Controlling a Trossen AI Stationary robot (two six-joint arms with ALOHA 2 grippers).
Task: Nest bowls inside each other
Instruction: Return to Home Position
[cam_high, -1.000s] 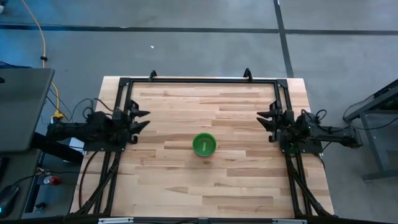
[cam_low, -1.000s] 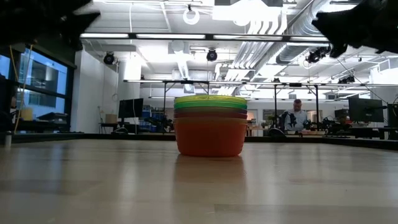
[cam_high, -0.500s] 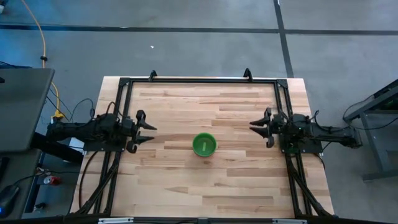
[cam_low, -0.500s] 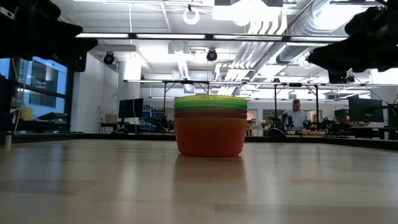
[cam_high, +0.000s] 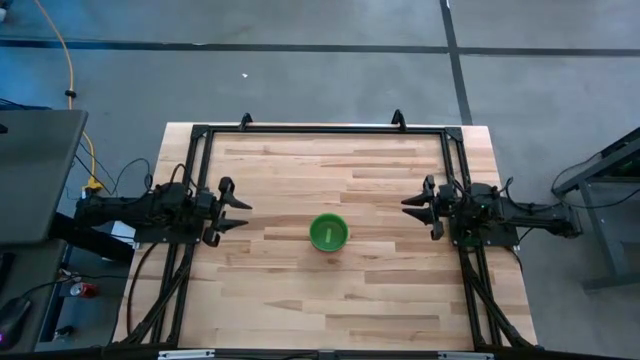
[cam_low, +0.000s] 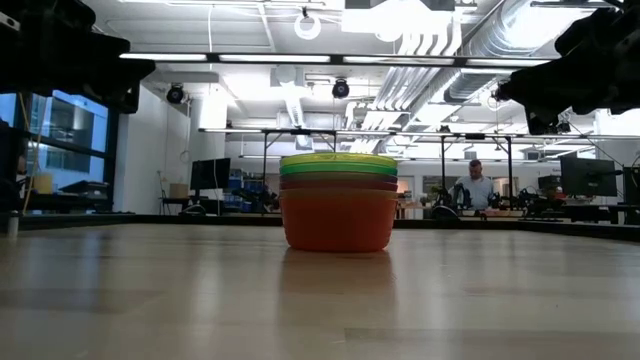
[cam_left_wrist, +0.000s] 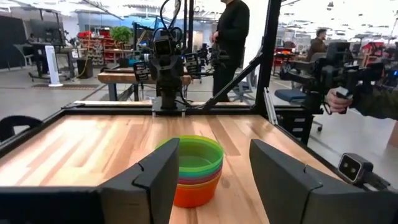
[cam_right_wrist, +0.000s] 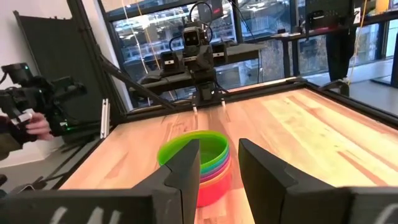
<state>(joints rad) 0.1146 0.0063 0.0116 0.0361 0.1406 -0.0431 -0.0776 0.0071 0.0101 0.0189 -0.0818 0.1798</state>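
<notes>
Left gripper (cam_high: 243, 215) hangs above the left side of the table (cam_high: 300, 300), its fingers spread apart and pointing toward the centre. It holds nothing. Right gripper (cam_high: 412, 205) hangs above the right side, facing the left one. Its fingers are also parted, with a narrower gap, and are empty.

The stack of bowls (cam_high: 328, 232) stands upright near the middle of the table, between the two grippers and well apart from both. All bowls sit nested one inside another. The orange bowl (cam_low: 337, 222) is at the bottom and rests on the wood. The green bowl (cam_left_wrist: 199, 154) is seen innermost from above. Thin coloured rims show between these two; their order probably includes pink and blue, but it cannot be read with certainty.
</notes>
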